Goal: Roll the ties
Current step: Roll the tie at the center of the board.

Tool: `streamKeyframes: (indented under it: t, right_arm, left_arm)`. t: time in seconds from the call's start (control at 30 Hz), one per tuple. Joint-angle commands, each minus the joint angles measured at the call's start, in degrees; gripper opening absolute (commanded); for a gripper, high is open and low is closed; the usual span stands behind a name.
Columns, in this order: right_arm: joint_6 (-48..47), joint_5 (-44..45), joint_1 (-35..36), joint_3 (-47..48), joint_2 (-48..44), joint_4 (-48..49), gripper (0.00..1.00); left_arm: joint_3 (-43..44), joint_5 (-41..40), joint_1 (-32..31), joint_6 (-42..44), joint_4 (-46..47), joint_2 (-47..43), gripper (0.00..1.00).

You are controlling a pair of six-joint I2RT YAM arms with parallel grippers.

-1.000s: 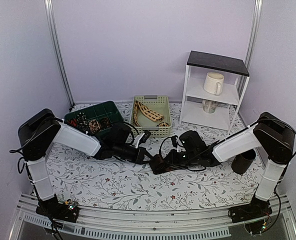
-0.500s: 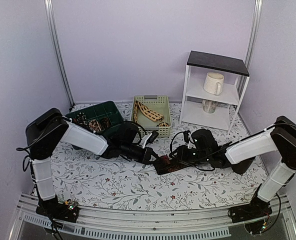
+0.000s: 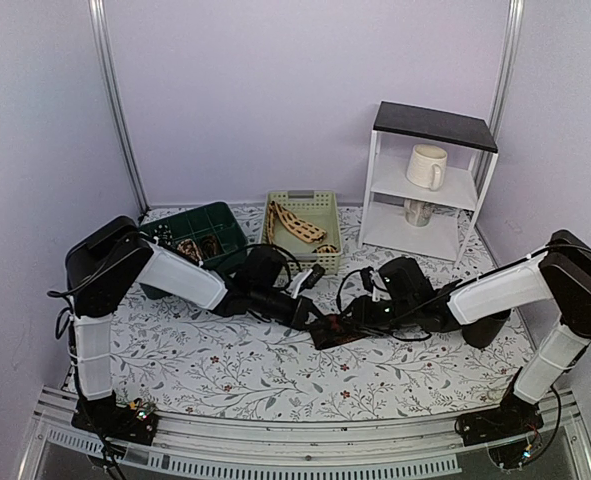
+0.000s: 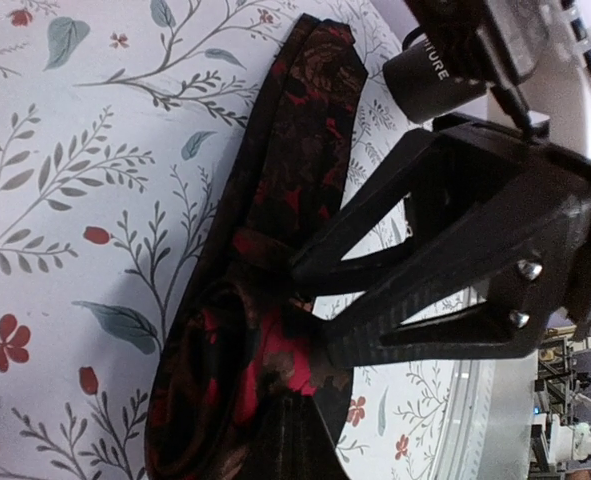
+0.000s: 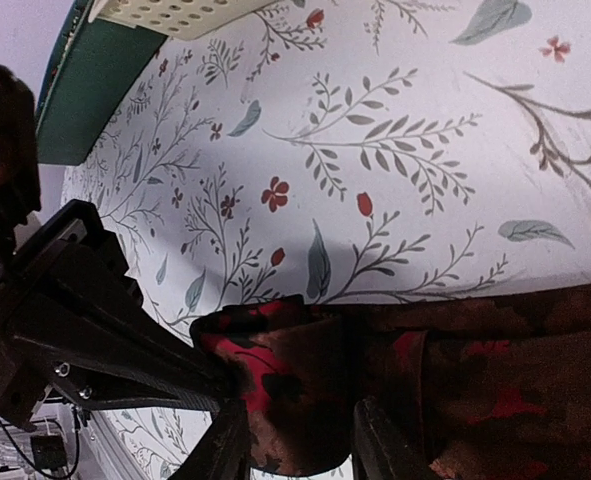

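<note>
The right gripper (image 5: 300, 430) has its jaws either side of the rolled end of the dark brown-black red-patterned necktie (image 4: 295, 170). The bunched fabric fills the gap between them and they are closing on it. The left gripper (image 5: 213, 385) comes in from the opposite side with its jaws drawn together on the edge of the same fold, pinching it. The two grippers are almost tip to tip.

Past the roll, the rest of the necktie lies flat on the white leaf-printed bench (image 3: 225, 370), near its middle. Behind the left arm a dark green plastic divided bin (image 3: 215, 218) holds small patterned coiled ties (image 3: 187, 248). Beside it, a cream perforated basket (image 3: 320, 262) holds a beige tie with dark brown markings (image 3: 293, 222). At the far right, a white shelf unit (image 3: 375, 170) carries a cream mug (image 3: 426, 166). A black cylindrical cup (image 3: 487, 325) stands by the right arm.
</note>
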Motion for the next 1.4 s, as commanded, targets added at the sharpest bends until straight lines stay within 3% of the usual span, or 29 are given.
streamKeyframes:
  t: [0.0,0.1,0.27,0.6,0.9,1.37]
  right_arm:
    - [-1.1,-3.6,-0.3,1.8,2.4,-1.1,0.34]
    - [-0.5,-5.1,-0.3,1.7,2.9,-0.8,0.29]
    - [2.5,-6.9,-0.2,-0.2,1.9,0.5,0.26]
    - [10.2,-10.3,-0.1,-1.2,2.7,2.5,0.23]
    - [8.8,-9.0,-0.1,-0.2,5.7,2.6,0.22]
    - [6.6,-9.3,-0.1,0.4,6.0,2.4,0.22]
  left_arm:
    - [0.2,-0.5,-1.0,1.1,-0.6,-0.2,0.00]
    - [-1.8,-2.5,-1.0,1.6,0.0,-2.6,0.00]
    - [-4.8,-6.0,-0.9,3.8,0.1,-7.3,0.16]
    - [-9.4,-8.3,-0.7,6.1,1.2,-10.1,0.18]
    - [-13.5,-13.2,-1.4,21.8,3.9,-10.2,0.69]
    - [-17.1,-11.7,-3.5,46.0,12.0,-10.8,0.72]
